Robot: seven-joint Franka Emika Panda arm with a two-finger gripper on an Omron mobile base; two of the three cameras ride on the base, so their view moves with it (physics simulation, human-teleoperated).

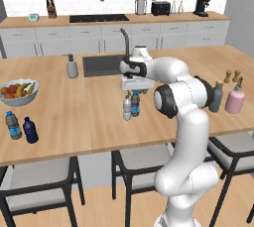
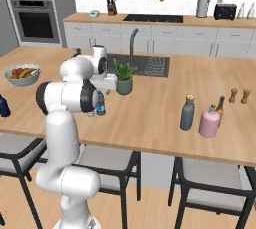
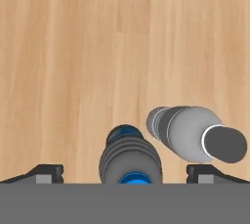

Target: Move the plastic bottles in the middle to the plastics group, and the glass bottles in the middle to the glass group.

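Note:
Two plastic bottles stand side by side mid-counter: a clear-whitish one (image 1: 127,108) and one with a blue label (image 1: 135,103). My gripper (image 1: 132,92) hangs just above them, open. In the hand view the blue-label bottle (image 3: 130,159) with its blue cap sits between the two fingertips (image 3: 46,173), and the whitish bottle (image 3: 195,135) is just to one side of it. The plastics group, a clear blue-label bottle (image 1: 13,125) and a navy one (image 1: 30,130), stands at the left front. The slate-grey glass bottle (image 1: 216,96) stands right beside the pink bottle (image 1: 234,99) at the right.
A fruit bowl (image 1: 19,91) sits behind the plastics group. A soap dispenser (image 1: 72,66) and the sink (image 1: 101,65) lie behind the middle. A potted plant (image 2: 124,80) stands close behind the gripper. Two brown shakers (image 1: 228,76) are behind the pink bottle.

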